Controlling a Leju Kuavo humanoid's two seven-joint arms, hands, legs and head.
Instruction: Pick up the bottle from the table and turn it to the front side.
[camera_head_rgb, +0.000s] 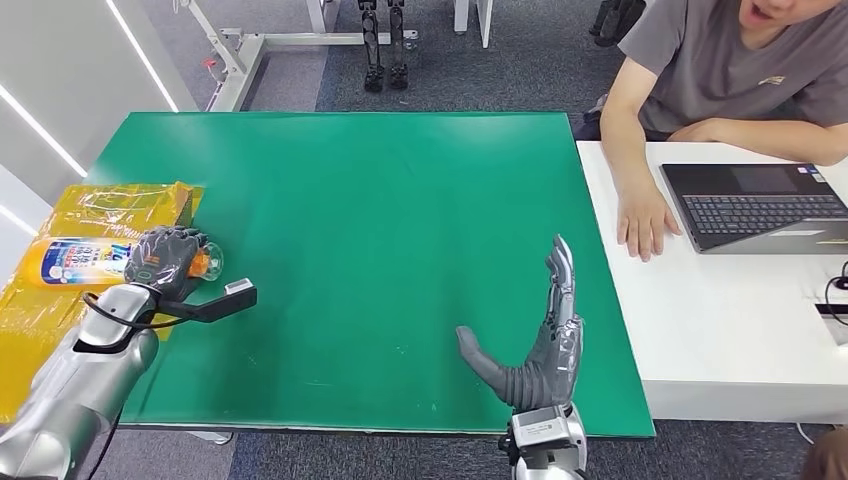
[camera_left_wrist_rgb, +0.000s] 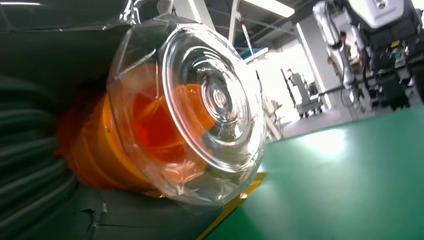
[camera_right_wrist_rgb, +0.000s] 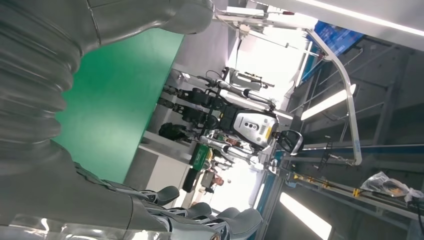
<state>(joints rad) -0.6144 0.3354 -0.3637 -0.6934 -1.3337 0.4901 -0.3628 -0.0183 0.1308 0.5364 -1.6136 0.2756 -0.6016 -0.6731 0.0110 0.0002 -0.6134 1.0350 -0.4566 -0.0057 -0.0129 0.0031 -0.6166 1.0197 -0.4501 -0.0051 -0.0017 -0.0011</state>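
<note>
We see the bottle (camera_head_rgb: 85, 260) held on its side at the left edge of the green table (camera_head_rgb: 380, 250), its body in the air over a box wrapped in crinkled yellow plastic. The body is orange-yellow with a blue and red printed label, the writing too small for us to read, and the neck end is orange under a clear cap. Our left hand (camera_head_rgb: 168, 262) is wrapped around that neck end, dark fingers closed over it. From the left wrist the clear ribbed cap (camera_left_wrist_rgb: 210, 100) faces the camera, with orange showing through it and loose transparent film around it. Our right hand (camera_head_rgb: 545, 340) stands upright above the near right part of the table, holding nothing, fingers straight and thumb spread aside. A person's hand (camera_head_rgb: 640, 215) rests on the white desk (camera_head_rgb: 730, 320) beside a laptop (camera_head_rgb: 760, 205).
</note>
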